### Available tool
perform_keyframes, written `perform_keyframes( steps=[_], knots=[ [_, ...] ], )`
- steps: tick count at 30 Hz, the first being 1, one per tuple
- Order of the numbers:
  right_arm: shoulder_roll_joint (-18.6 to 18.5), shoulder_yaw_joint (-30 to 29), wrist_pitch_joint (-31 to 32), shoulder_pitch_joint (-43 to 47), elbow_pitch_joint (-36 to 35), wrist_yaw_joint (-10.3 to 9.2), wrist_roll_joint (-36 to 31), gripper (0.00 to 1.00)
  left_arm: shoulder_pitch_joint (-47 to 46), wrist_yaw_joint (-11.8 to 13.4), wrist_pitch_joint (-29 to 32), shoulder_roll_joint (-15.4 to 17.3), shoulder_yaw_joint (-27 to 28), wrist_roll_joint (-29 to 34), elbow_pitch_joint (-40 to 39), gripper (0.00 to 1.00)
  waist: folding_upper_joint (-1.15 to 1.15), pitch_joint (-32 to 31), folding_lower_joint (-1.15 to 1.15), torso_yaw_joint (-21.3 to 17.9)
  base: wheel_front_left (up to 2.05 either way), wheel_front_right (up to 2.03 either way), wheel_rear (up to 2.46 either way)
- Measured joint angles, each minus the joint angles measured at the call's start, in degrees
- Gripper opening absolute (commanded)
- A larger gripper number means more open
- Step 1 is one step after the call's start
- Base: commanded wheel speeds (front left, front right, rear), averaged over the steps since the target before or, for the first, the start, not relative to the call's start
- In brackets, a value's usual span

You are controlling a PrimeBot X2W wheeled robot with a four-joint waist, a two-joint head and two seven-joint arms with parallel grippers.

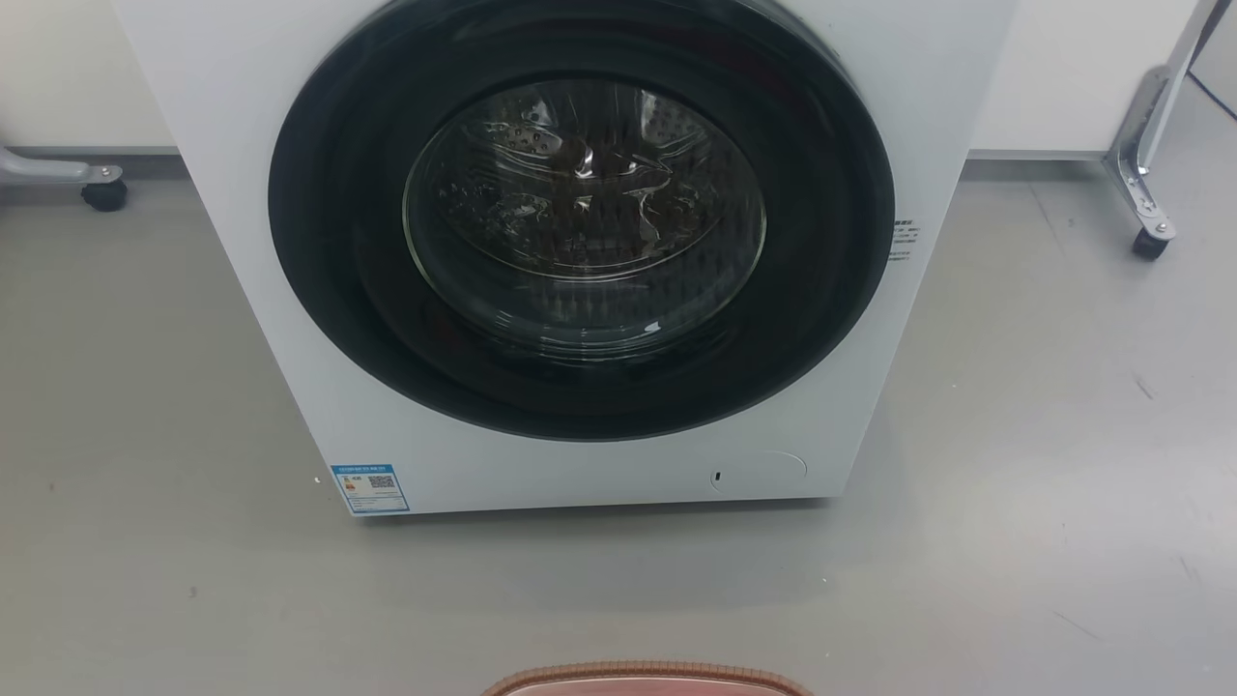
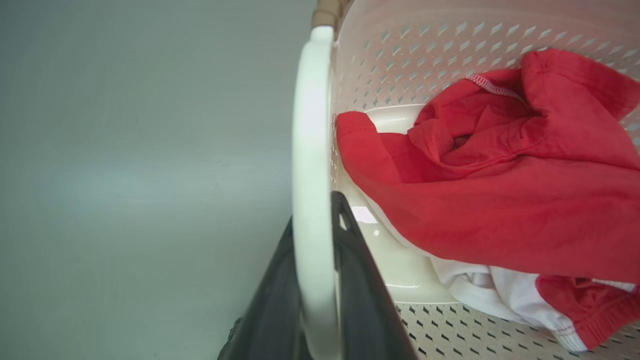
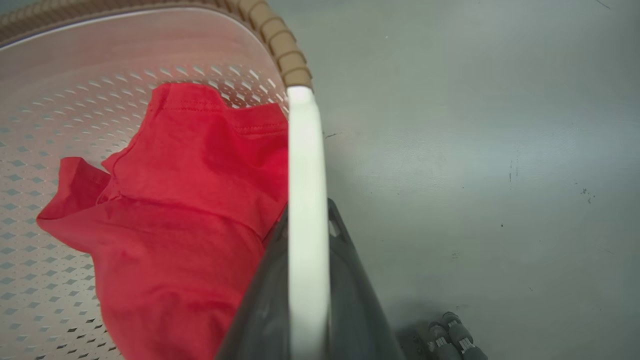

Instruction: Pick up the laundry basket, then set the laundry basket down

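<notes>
Floor: grey floor (image 1: 145, 435), smooth and bare around the work.
Basket: basket (image 1: 643, 677) sits at the bottom edge of the head view, only its brown rim showing, centred before the washer and well apart from it. I cannot tell whether its base is off the floor.
Left handle: left gripper (image 2: 315, 215) is clamped on the left handle (image 2: 311, 125), one finger inside the loop, one outside.
Right handle: right gripper (image 3: 308, 210) is clenched the same way on the right handle (image 3: 305, 150).
Load: red cloth (image 2: 500, 200) over a white cloth (image 2: 500, 295), heaped loosely against the perforated wall. The load looks light, though it could slide.
Step, as I judge it: carrying the basket between lift and set-down.
Doing it well: move both arms together at equal height so the rim stays level. Hold their spacing fixed, since pulling apart would flex the thin handles. Lower straight down and let go only once the base bears on the floor.
Washer: washer (image 1: 242, 242) has its door shut. Leave room in front of it.
</notes>
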Motion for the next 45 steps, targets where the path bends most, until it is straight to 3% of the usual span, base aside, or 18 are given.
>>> perform_keyframes(
  steps=[30,45],
  knots=[
    [-0.1,4.2,-0.7,-1.0,0.3,-0.35,4.9,0.0,-0.7,0.1,-0.4,0.0,-1.6,-1.0,0.7,0.0,0.0,1.3,0.0,-0.5,0.0,0.0,0.0],
    [-0.2,5.1,-3.1,-6.1,0.1,-0.51,6.4,0.0,-6.3,0.3,-1.0,0.1,-1.2,-1.1,1.2,0.0,0.0,6.8,0.01,-0.8,0.0,0.0,0.0]
  ],
)
